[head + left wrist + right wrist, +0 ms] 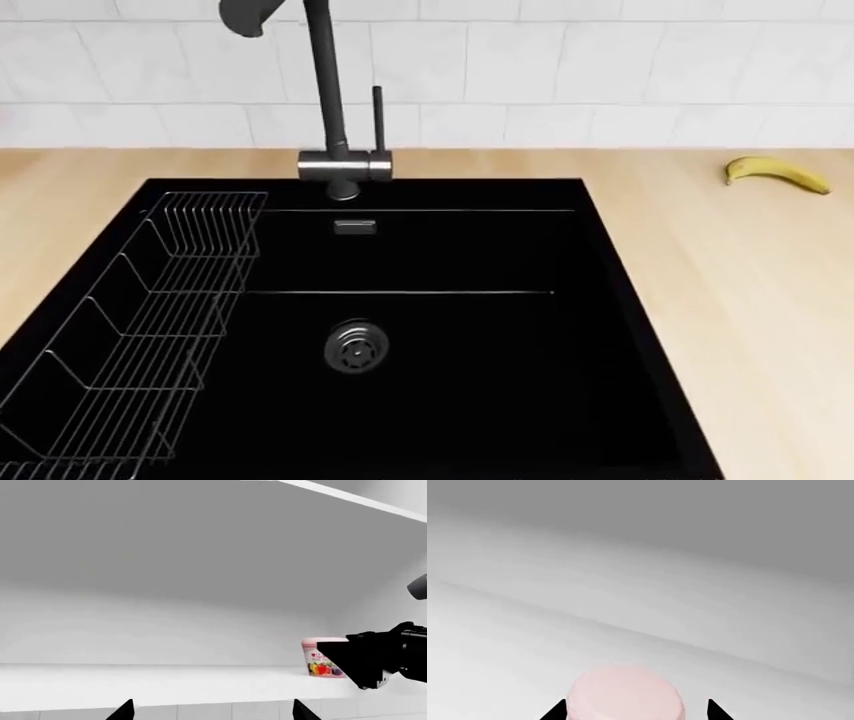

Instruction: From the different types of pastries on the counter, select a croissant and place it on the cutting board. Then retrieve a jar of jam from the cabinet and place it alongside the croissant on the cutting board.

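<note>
The jar of jam (319, 661), pink with a fruit label, stands on a white cabinet shelf (153, 682). In the right wrist view its pink lid (626, 692) sits between the two black fingertips of my right gripper (636, 713). That gripper is open, and a gap shows on one side. The left wrist view shows the right gripper (357, 662) reaching in beside the jar and covering part of it. My left gripper (212, 714) hangs open and empty below the shelf's front edge. The croissant and the cutting board are out of view.
In the head view, a black sink (400, 330) with a wire rack (134, 340) and a black faucet (334, 100) is set in the pale wood counter (747, 280). A banana (777, 172) lies at the back right. Neither arm appears there.
</note>
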### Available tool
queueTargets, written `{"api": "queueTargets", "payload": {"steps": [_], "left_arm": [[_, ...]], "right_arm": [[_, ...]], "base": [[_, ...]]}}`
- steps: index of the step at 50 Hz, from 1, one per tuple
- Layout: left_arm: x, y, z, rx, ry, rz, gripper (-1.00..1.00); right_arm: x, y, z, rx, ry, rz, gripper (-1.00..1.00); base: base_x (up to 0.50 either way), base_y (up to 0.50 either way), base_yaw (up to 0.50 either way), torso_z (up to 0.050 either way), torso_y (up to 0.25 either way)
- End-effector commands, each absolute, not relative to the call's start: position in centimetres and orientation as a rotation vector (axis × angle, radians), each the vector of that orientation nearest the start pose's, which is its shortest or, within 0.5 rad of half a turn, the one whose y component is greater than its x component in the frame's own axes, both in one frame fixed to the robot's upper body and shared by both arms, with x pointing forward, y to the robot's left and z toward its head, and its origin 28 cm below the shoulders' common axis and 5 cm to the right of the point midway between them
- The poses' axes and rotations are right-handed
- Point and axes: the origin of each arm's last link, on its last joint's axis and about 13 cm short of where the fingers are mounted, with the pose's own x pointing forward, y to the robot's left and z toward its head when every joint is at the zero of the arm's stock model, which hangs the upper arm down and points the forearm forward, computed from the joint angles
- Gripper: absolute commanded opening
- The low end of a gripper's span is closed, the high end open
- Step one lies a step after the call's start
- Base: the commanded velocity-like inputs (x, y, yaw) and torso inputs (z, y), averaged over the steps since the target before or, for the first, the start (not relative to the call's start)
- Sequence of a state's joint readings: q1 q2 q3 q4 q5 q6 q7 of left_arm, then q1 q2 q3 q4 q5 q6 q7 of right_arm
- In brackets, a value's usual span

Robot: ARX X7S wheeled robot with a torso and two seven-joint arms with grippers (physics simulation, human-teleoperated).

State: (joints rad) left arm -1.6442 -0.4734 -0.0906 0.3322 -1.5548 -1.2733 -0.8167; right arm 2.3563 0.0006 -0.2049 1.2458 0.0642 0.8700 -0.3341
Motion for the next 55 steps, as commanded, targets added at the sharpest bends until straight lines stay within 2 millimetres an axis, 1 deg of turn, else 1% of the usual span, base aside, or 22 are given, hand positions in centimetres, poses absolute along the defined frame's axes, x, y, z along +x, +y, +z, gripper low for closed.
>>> {"api": "queueTargets", "payload": {"steps": [1,11,12,44,55], "left_arm": [[19.15,24.68,44.0,-0.115,-0.57,-0.293,1.0],[18.99,24.77,44.05,-0.115,-0.573,-0.289,1.0],[18.99,24.78,44.04,-0.115,-0.573,-0.288,1.0],[19.25,24.58,44.06,-0.113,-0.576,-0.297,1.0],[19.72,24.62,43.72,-0.113,-0.58,-0.299,1.0]], "right_arm": [[31.03,-9.77,55.9,-0.173,-0.209,0.247,1.0],[31.03,-9.77,55.9,-0.173,-0.209,0.247,1.0],[31.03,-9.77,55.9,-0.173,-0.209,0.247,-1.0],[31.03,-9.77,55.9,-0.173,-0.209,0.247,-1.0],[31.03,-9.77,55.9,-0.173,-0.209,0.247,-1.0]], "base": [[0.33,0.0,0.0,0.0,0.0],[0.0,0.0,0.0,0.0,-0.002],[0.0,0.0,0.0,0.0,0.0],[0.0,0.0,0.0,0.0,-0.001],[-0.22,0.0,0.0,0.0,0.0]]}}
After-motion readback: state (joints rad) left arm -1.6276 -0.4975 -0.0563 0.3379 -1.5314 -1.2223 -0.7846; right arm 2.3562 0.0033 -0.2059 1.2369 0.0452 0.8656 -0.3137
